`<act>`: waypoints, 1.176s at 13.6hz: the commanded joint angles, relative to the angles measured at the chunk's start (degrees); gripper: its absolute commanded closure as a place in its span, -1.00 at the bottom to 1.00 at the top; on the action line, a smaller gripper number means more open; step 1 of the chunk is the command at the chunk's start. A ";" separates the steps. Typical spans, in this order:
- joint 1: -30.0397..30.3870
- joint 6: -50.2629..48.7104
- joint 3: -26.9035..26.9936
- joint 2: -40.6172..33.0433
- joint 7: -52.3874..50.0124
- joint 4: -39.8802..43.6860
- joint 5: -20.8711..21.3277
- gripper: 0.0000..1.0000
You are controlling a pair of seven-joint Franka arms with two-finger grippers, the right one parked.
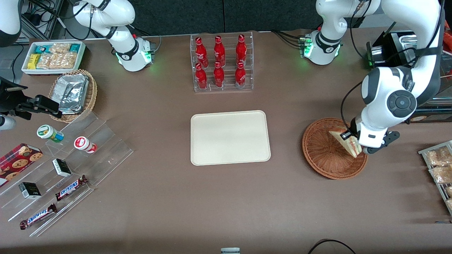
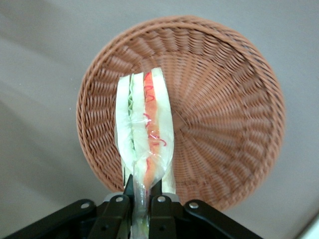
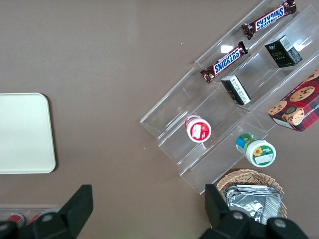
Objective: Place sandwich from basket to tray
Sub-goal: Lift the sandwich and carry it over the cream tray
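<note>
The sandwich [image 1: 348, 143] [image 2: 145, 129], a pale wedge in clear wrap with red and orange filling, hangs over the reddish-brown wicker basket [image 1: 326, 150] [image 2: 224, 114], lifted off its floor. My left gripper [image 1: 355, 143] [image 2: 143, 191] is shut on the sandwich, its black fingers [image 2: 162, 199] pinching the wrap at the wedge's end. The cream tray [image 1: 230, 137] [image 3: 22, 133] lies bare at the table's middle, beside the basket toward the parked arm's end.
A clear rack of red bottles [image 1: 221, 62] stands farther from the front camera than the tray. A wire rack of snack bags [image 1: 438, 169] sits at the working arm's end. A tan basket with foil packets [image 1: 74, 94], a clear stepped display [image 1: 70, 165] and a white bin [image 1: 53, 56] lie toward the parked arm's end.
</note>
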 commanded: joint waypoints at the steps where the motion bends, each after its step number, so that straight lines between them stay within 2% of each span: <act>1: -1.98 -6.14 -2.87 -0.38 -1.23 4.28 1.26 1.00; 4: -4.52 -12.56 -6.03 0.58 -1.41 10.00 1.08 1.00; 7: -10.84 -12.48 -6.13 1.72 -5.70 12.29 0.29 1.00; 9: -15.41 -12.40 -6.13 4.53 -6.24 14.92 -0.06 1.00; 11: -19.10 -12.40 -6.13 7.95 -9.65 19.74 -3.12 1.00; 16: -28.07 -12.05 -6.04 17.88 -14.76 29.42 -2.96 1.00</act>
